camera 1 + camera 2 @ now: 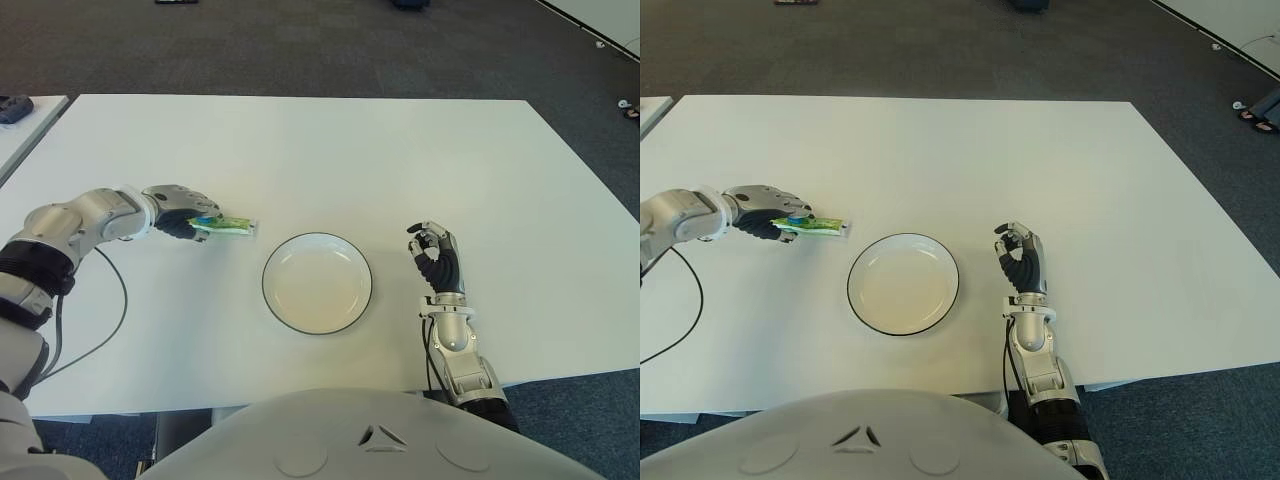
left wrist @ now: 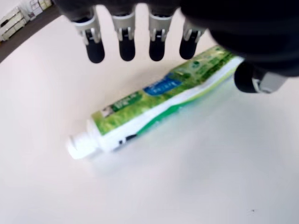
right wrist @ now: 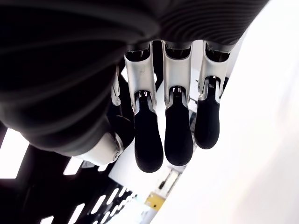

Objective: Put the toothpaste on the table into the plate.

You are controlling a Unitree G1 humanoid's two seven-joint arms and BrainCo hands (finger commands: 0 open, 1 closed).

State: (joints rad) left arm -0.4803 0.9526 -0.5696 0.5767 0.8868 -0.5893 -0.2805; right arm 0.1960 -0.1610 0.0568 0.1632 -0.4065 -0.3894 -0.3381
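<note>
A green and white toothpaste tube point(image 2: 159, 100) lies flat on the white table point(image 1: 350, 160), left of the plate, with its white cap pointing away from the hand. My left hand point(image 1: 190, 222) hovers over the tube's tail end. Its fingers point(image 2: 126, 46) hang spread above the tube and the thumb point(image 2: 252, 79) sits beside the tail, not closed on it. The white plate with a dark rim point(image 1: 266, 285) stands near the table's front centre and holds nothing. My right hand point(image 1: 432, 252) shows just right of the plate, fingers relaxed and holding nothing.
A black cable point(image 1: 118, 300) loops from my left arm across the table's front left. A second white table with a dark object point(image 1: 15, 108) stands at the far left. Dark carpet surrounds the table.
</note>
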